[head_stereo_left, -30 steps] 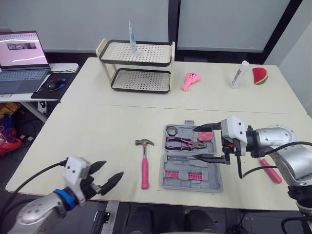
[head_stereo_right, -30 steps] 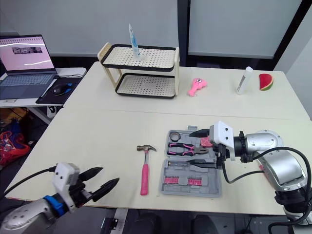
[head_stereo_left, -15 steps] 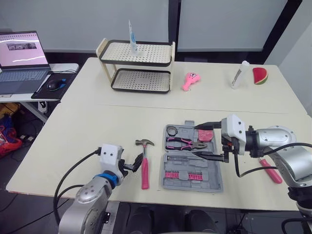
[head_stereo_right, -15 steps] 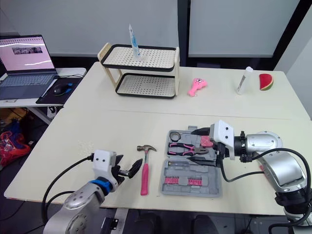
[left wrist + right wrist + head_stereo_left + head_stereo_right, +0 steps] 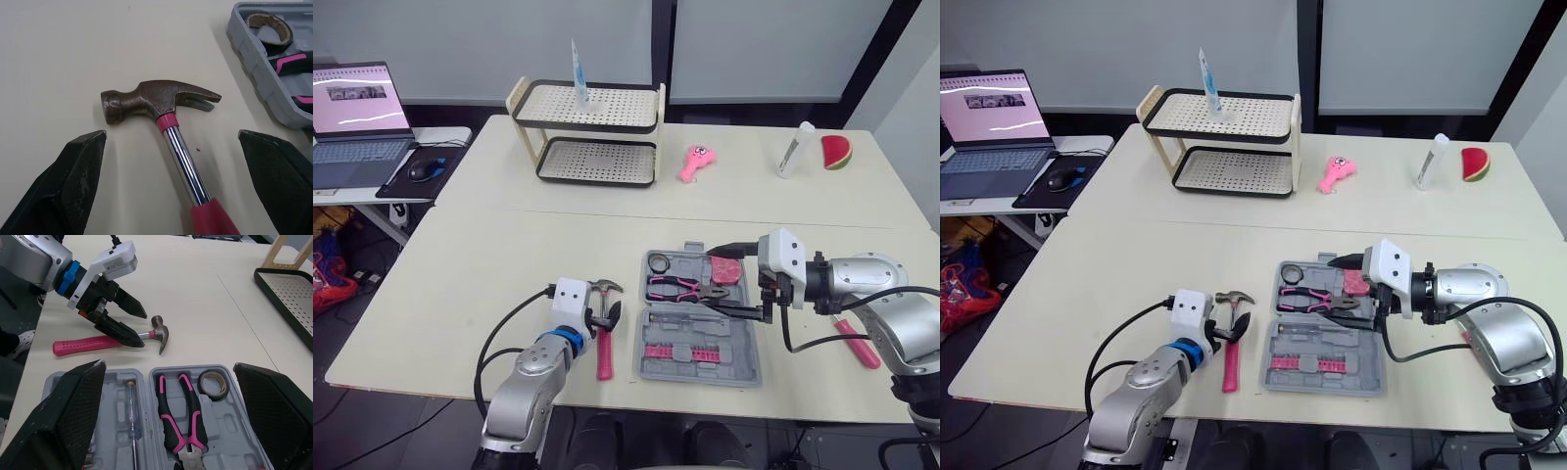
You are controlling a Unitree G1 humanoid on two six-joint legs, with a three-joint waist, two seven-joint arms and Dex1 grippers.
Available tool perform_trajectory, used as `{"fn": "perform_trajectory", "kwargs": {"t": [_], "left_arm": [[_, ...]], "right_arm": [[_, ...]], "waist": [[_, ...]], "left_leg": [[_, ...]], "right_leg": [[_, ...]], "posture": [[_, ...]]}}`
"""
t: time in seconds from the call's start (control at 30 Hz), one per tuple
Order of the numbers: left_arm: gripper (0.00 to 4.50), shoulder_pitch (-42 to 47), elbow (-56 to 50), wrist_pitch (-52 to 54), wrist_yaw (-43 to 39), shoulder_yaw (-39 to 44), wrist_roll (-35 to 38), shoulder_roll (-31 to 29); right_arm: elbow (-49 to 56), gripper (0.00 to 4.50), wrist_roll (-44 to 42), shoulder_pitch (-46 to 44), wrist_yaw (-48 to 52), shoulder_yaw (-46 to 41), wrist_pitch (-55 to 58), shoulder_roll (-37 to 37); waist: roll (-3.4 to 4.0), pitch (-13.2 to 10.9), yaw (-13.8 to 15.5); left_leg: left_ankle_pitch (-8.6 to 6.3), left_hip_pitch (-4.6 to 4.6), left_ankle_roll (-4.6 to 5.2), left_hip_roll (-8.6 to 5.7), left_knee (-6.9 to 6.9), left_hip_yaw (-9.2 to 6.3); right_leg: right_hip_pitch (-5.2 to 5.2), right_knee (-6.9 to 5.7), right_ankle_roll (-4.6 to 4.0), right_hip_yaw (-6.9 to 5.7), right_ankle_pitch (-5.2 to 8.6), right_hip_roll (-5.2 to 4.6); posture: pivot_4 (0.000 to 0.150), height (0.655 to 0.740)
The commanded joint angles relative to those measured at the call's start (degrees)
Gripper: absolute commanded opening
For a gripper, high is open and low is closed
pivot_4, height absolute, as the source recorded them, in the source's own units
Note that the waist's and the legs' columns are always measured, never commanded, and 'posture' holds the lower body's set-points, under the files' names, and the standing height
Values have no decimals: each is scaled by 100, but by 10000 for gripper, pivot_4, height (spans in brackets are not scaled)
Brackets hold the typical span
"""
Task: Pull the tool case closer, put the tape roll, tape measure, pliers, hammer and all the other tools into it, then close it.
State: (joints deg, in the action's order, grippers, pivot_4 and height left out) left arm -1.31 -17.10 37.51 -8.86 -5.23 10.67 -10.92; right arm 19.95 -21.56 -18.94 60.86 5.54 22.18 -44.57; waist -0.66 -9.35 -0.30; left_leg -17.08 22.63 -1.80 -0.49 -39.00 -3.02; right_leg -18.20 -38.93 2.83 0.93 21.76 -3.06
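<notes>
Down at the near edge of a cream table (image 5: 509, 245), I am holding my left gripper (image 5: 605, 319) low over a hammer (image 5: 604, 345). Its two black fingers (image 5: 78, 166) are spread wide apart, one on each side of the chrome shaft just behind the dark steel head, and they are not clamping anything. The hammer is lying flat on the table with its pink grip pointing toward me, just beside the left wall of the tool case (image 5: 744, 360).

That grey plastic case is lying open. A pair of pink-handled pliers (image 5: 178, 423) is sitting in a moulded slot in it, with a brown tape roll (image 5: 213, 384) in the recess beside them. A screwdriver with a clear handle (image 5: 131, 413) is resting in the next section, and a pink strip of bits (image 5: 680, 351) is sitting nearest me.

I am hovering my right gripper (image 5: 708, 281) over the far half of the case, its jaws gaping and empty. A pink block (image 5: 726, 270) is lying below it. A pink-handled tool (image 5: 857, 345) is lying on the table, partly hidden by my right arm.

Farther back, a two-tier perforated rack (image 5: 592, 132), a pink toy (image 5: 693, 162), a white tube (image 5: 795, 149) and a toy watermelon slice (image 5: 835, 152) are standing. An open laptop (image 5: 357, 117) is glowing on a side desk; its screen text is too small to read.
</notes>
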Motion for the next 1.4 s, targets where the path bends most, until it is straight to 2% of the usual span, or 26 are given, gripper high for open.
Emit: {"fn": "perform_trajectory", "kwargs": {"t": [0.03,0.13,0.23,0.6,0.67,0.9,1.0,1.1,1.23,1.4], "left_arm": [[45000,136,10,141,116,-52,-123,88],[45000,205,69,289,230,-7,-181,162],[38934,273,97,331,246,-87,-261,185],[5443,552,285,465,332,-93,-415,386],[572,588,331,454,314,-91,-434,386],[595,506,186,539,198,-28,-401,249],[594,234,-367,558,-424,-92,-268,-339],[594,81,-475,163,-1076,-88,-199,-982],[594,-17,-211,-633,-2219,19,-58,-1916],[594,238,574,-1667,-3723,178,252,-2754]], "right_arm": [[156,44549,-69,-34,-34,-191,-74,-14],[193,44549,-79,-26,-28,-205,-52,-34],[231,45000,-87,-6,-30,-210,-32,-48],[311,45000,-101,10,-74,-210,43,-46],[333,45000,-107,23,-96,-208,67,-32],[386,45000,-119,62,-164,-205,109,-20],[384,45000,-98,98,-196,-197,88,-1],[371,45000,-87,107,-212,-183,73,23],[364,45000,-83,110,-236,-151,60,53],[341,45000,-67,124,-218,-163,21,29]], "waist": [[0,0,7],[0,0,13],[0,0,11],[-1,0,16],[-1,-1,18],[-1,-1,16],[-3,-2,-18],[-2,-2,-7],[-1,-3,5],[2,-5,3]], "left_leg": [[0,0,0,0,0,-1],[0,0,0,-1,0,-1],[0,0,0,-1,0,0],[1,2,-1,-2,-1,-1],[1,2,-1,-2,-1,-2],[1,2,-1,-2,-1,-1],[1,3,-2,1,1,-1],[1,2,-2,3,4,-2],[1,2,-2,1,3,-4],[1,3,-2,1,4,-6]], "right_leg": [[0,0,0,-1,0,0],[1,0,0,-1,0,0],[0,0,0,0,0,0],[0,1,0,-2,0,-1],[0,1,0,-2,0,-1],[0,1,0,-2,0,-1],[-2,2,0,-1,0,0],[-3,2,0,-1,0,1],[-3,3,0,-2,0,-2],[-4,7,0,-5,0,-3]], "posture": [[1500,7400],[1500,7400],[1500,7400],[1500,7400],[1500,7400],[1500,7400],[1500,7400],[1500,7400],[1500,7400],[1500,7400]]}}
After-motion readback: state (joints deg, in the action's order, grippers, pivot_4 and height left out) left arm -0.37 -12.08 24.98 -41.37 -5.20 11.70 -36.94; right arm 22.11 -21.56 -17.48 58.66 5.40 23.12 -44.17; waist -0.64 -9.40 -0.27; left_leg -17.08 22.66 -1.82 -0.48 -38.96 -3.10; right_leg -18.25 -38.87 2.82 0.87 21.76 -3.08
